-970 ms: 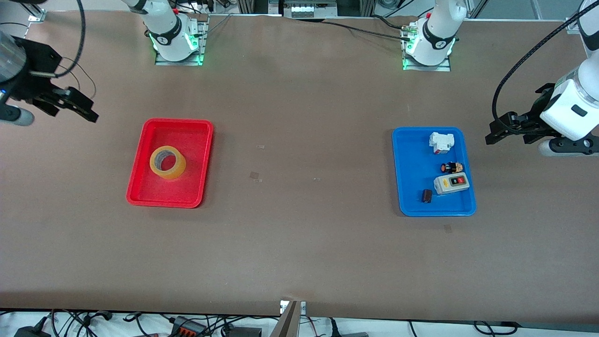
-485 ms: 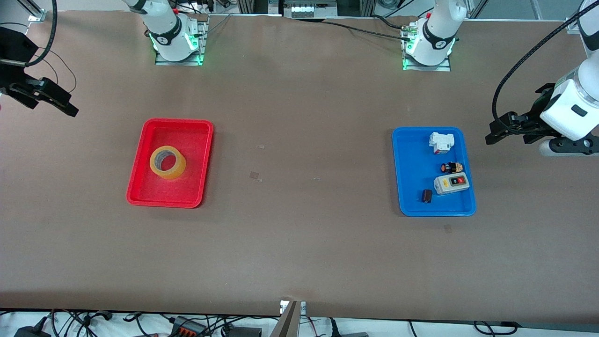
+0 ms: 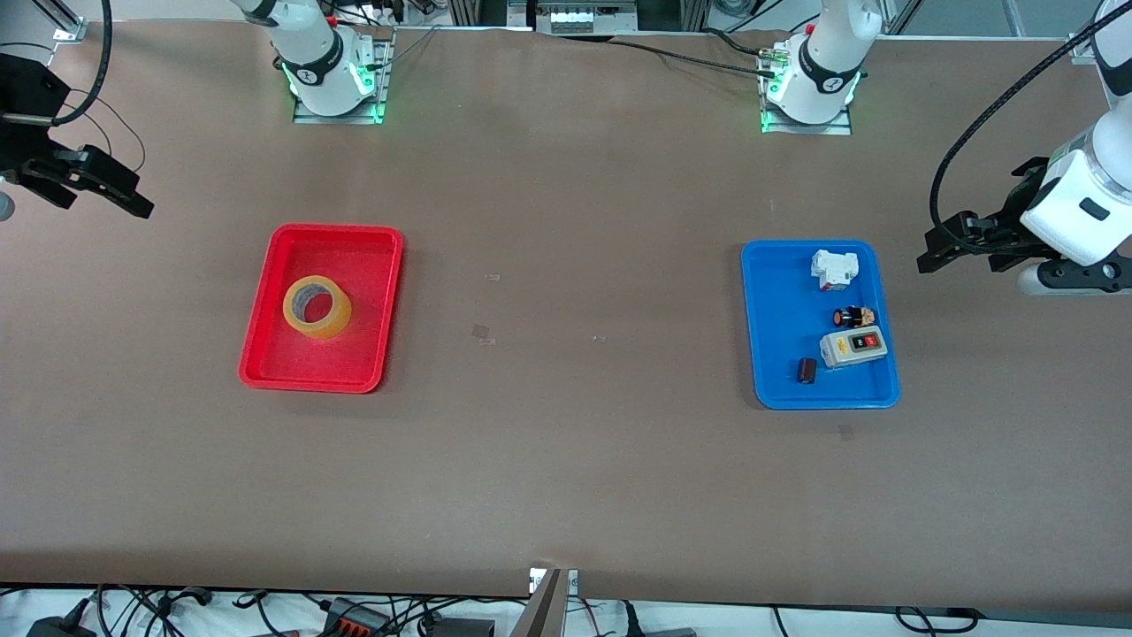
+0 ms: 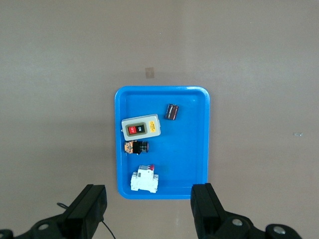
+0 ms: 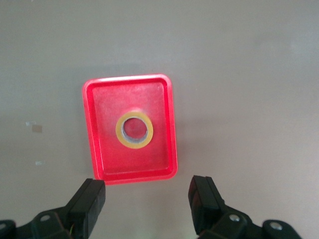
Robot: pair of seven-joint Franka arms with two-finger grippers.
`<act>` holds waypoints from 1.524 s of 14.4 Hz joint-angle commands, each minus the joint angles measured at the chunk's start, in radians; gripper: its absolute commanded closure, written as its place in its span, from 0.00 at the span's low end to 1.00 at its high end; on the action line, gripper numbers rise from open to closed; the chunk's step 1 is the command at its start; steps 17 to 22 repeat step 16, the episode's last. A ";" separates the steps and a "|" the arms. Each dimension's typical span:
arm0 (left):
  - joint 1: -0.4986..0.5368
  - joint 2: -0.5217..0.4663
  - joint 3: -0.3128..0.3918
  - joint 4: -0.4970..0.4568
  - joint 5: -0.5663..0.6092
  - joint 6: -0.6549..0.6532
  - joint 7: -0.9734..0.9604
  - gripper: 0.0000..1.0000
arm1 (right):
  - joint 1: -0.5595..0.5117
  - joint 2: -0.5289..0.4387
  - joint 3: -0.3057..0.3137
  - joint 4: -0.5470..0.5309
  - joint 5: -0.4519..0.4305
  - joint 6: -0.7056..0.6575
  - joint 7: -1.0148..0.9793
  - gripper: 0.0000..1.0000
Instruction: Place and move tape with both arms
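Front view: we see the tape [image 3: 317,306] lying flat in the red tray [image 3: 265,354] toward the right arm's end of the table [image 3: 566,460]. The right end effector [image 3: 93,183] hangs over bare table, empty; the left end effector [image 3: 959,243] hangs beside the blue tray [image 3: 778,389], also empty.

Left wrist view: fingers [image 4: 88,209] spread wide, holding nothing, over the blue tray's edge; inside sit a grey switch box [image 4: 141,127] and what may be a breaker [image 4: 145,179].

Right wrist view: jaws wide apart, empty, above the tray with the tape.
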 commanded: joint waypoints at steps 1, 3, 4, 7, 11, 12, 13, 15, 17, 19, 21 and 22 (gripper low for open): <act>0.003 -0.020 -0.004 -0.018 0.016 0.001 0.022 0.00 | -0.014 -0.023 0.027 -0.004 0.015 -0.045 -0.023 0.02; 0.003 -0.021 -0.004 -0.018 0.015 0.001 0.022 0.00 | -0.035 -0.037 0.052 -0.025 0.015 -0.040 -0.023 0.02; 0.003 -0.020 -0.004 -0.018 0.016 0.001 0.021 0.00 | -0.037 -0.041 0.053 -0.039 0.015 -0.036 -0.021 0.02; 0.001 -0.021 -0.004 -0.018 0.016 -0.002 0.020 0.00 | -0.035 -0.041 0.055 -0.044 0.015 -0.034 -0.014 0.02; 0.001 -0.020 -0.004 -0.018 0.015 -0.001 0.020 0.00 | -0.034 -0.054 0.055 -0.067 0.035 -0.026 -0.023 0.02; 0.001 -0.020 -0.004 -0.018 0.015 -0.001 0.017 0.00 | -0.035 -0.058 0.053 -0.078 0.051 -0.025 -0.024 0.02; 0.001 -0.020 -0.004 -0.018 0.015 -0.002 0.017 0.00 | -0.034 -0.060 0.053 -0.078 0.053 -0.025 -0.024 0.02; 0.001 -0.020 -0.004 -0.018 0.015 -0.002 0.017 0.00 | -0.031 -0.060 0.055 -0.078 0.053 -0.019 -0.024 0.02; 0.001 -0.020 -0.004 -0.018 0.015 -0.002 0.017 0.00 | -0.032 -0.060 0.055 -0.078 0.053 -0.017 -0.024 0.02; 0.001 -0.020 -0.004 -0.018 0.015 -0.002 0.017 0.00 | -0.032 -0.060 0.055 -0.078 0.053 -0.017 -0.024 0.02; 0.001 -0.020 -0.004 -0.018 0.015 -0.002 0.017 0.00 | -0.032 -0.060 0.055 -0.078 0.053 -0.017 -0.024 0.02; 0.001 -0.020 -0.004 -0.018 0.015 -0.002 0.017 0.00 | -0.032 -0.060 0.055 -0.078 0.053 -0.017 -0.024 0.02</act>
